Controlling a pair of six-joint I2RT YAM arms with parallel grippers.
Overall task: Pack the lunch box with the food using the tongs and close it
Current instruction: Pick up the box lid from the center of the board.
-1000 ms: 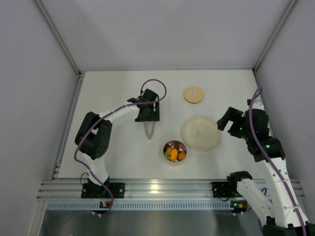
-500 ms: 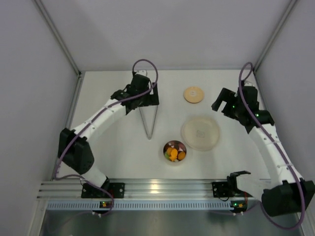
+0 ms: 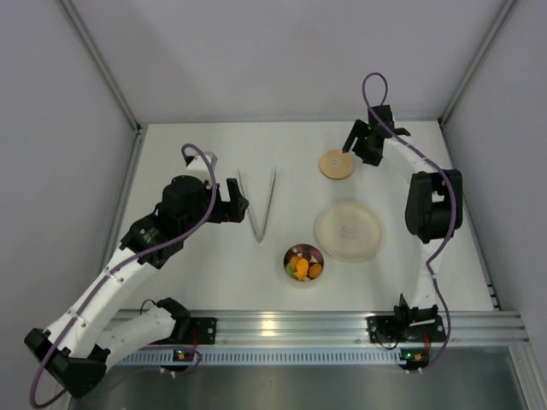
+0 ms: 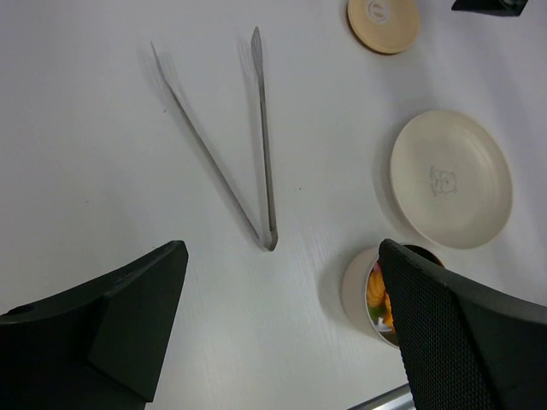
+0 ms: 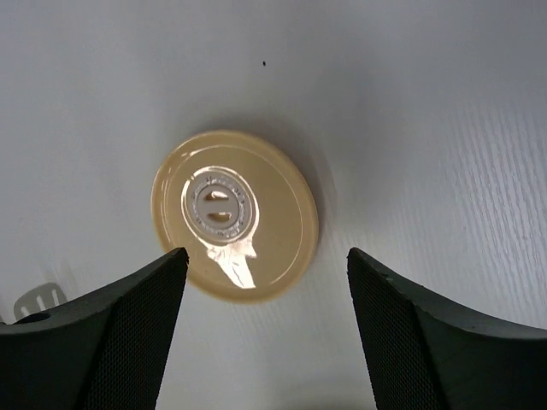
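The food (image 3: 301, 266) sits in the lunch box (image 4: 355, 290), near centre, beside the bare plate (image 3: 348, 231). The tongs (image 3: 259, 205) lie on the surface by the spread, empty left fingers (image 4: 128, 307). Only closing seems left: the right fingers (image 5: 111, 325) hover spread over the far lid (image 5: 235, 213).

I work over a white tabletop (image 3: 214, 282) boxed in by plain grey wall panels (image 3: 282, 51) on three sides, a ribbed aluminium rail (image 3: 282, 326) along its near edge.
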